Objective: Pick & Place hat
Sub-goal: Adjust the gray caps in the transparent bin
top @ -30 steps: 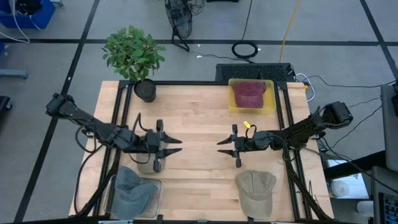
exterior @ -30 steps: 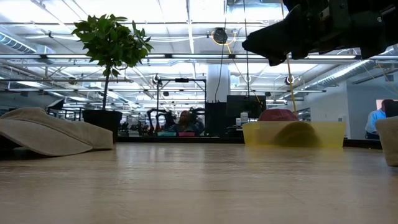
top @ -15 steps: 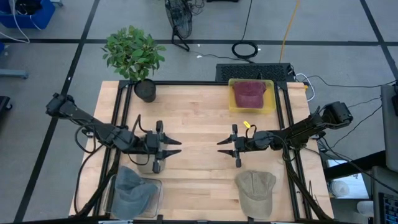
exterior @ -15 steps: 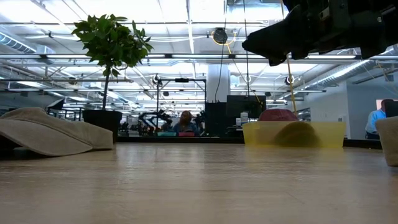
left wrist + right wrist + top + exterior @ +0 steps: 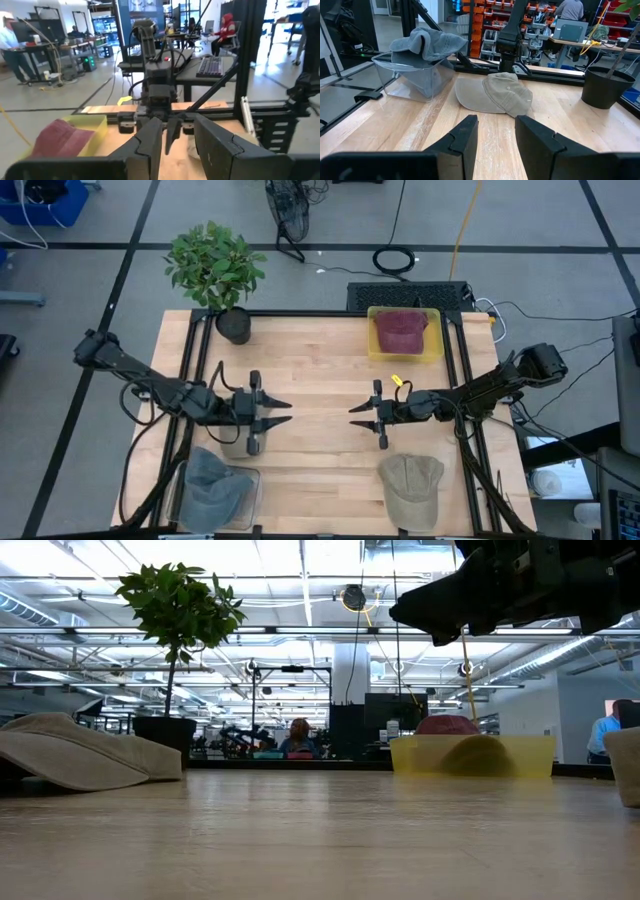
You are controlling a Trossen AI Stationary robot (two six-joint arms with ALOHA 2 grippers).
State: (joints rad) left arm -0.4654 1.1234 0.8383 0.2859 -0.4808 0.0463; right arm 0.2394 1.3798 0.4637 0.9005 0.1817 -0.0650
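Robotics lab: test rigs [image 5: 150,45], parts bins [image 5: 485,10], workbenches [image 5: 570,42].

In the low view the tan hat [image 5: 85,751] runs off the left edge, and another pale thing at the right edge is cut down to a sliver, so can't tell what it is. The maroon hat [image 5: 447,726] only pokes its crown above the yellow bin [image 5: 520,757] wall, rest is hidden. The people way back in the room are too small to make out.
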